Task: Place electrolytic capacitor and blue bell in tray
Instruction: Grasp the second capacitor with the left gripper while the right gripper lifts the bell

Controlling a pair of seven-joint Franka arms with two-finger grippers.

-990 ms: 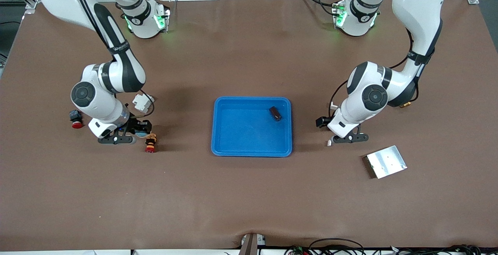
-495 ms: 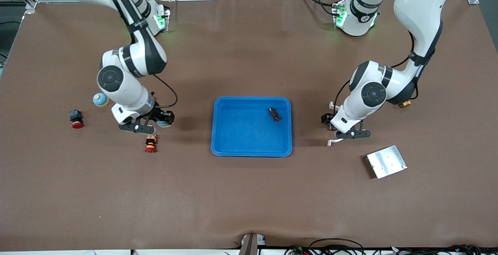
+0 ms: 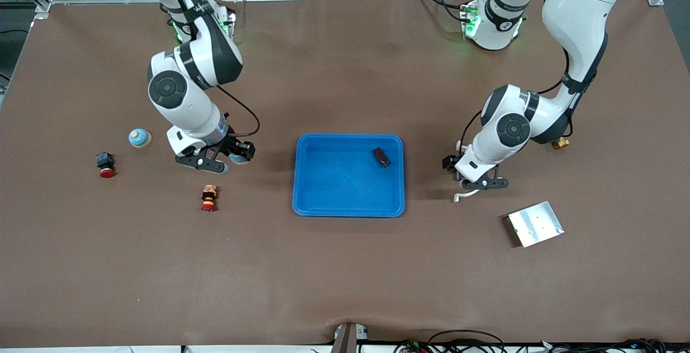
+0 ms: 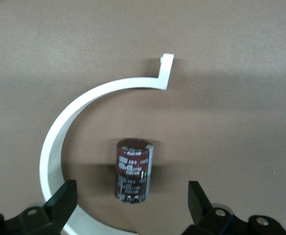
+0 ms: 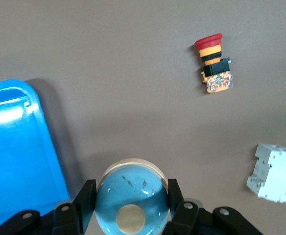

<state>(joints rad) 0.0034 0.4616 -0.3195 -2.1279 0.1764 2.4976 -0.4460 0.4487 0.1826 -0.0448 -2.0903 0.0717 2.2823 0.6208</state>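
Holding one dark part (image 3: 381, 157), blue tray (image 3: 307, 202); bell (image 5: 132, 202) w/ right gripper (image 5: 130, 208).

The brown surface (image 3: 345, 267) carries the bright-blue tray (image 3: 323, 202) at its middle. Toward the right arm's end lie a small blue bell (image 3: 139, 138), a red-capped button on a black block (image 3: 105, 165) and a red-and-orange button switch (image 3: 208, 198) (the nearest of the 3 to the front camera). Toward the left arm's end lie a silver metal plate (image 3: 535, 223), a white curved clip (image 3: 462, 196) and a small brass piece (image 3: 560, 143).
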